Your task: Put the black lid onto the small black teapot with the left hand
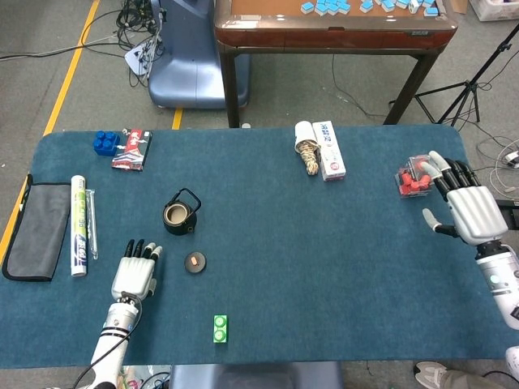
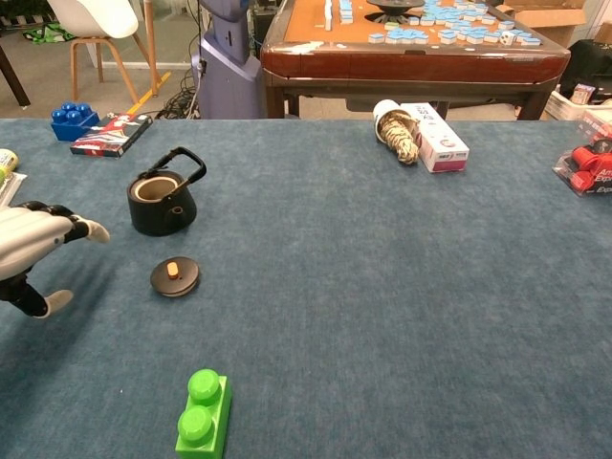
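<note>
Lid lies flat on the blue counter, just in front of the open teapot. Left hand is beside the lid, not touching it, fingers apart and holding nothing. Right hand is far off, fingers spread.

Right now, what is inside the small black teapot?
The small black teapot stands open, its handle up; only a pale inner wall shows and the bottom is hidden by the rim. The black lid lies on the table in front of it, apart.
</note>
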Controlling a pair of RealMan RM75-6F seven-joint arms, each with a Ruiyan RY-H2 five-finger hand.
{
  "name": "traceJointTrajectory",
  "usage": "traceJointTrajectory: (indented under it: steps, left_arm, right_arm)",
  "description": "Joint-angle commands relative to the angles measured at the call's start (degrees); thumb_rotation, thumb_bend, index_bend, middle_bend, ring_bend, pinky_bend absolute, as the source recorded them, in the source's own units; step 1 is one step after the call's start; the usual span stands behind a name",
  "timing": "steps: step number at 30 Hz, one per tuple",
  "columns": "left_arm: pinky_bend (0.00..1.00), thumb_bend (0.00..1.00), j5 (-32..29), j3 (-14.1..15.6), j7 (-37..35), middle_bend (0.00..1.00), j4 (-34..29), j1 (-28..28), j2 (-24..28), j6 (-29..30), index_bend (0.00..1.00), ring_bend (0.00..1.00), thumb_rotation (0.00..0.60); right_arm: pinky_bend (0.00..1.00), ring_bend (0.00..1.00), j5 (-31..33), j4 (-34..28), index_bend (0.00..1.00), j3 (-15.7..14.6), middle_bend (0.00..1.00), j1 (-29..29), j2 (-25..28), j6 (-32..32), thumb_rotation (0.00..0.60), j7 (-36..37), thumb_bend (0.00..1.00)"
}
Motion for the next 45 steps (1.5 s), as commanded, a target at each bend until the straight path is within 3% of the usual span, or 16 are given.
traceJointTrajectory:
  steps: [1,20,45]
  left_arm:
    - [0.0,0.37,-0.79,0.33,1.67,0.15,0.46,-0.72,-1.5,1.1,0.16,0.0,0.6]
    - [0.0,0.37,-7.91,-1.08,10.2,0.15,2.08,-7.67,-7.55,0.29,0.16,0.0,0.6]
    - [0.0,0.37,-12.84,-1.05,14.69,0.15,2.8,-12.9,-10.68,2.84,0.16,0.0,0.6]
  right_arm:
    - [0.0,0.0,-0.39,0.61,0.0,-0.24,0.0,0.0,-0.21,0.05,0.6,0.77,0.39]
    - [0.0,0.0,-1.38,4.07,0.0,-1.06,0.0,-0.94,-0.03,1.26,0.6,5.51,0.39]
    - [0.0,0.0,-2.63,9.38,0.0,-1.72,0.0,-1.47,-1.31,2.39,0.6,11.64,0.39]
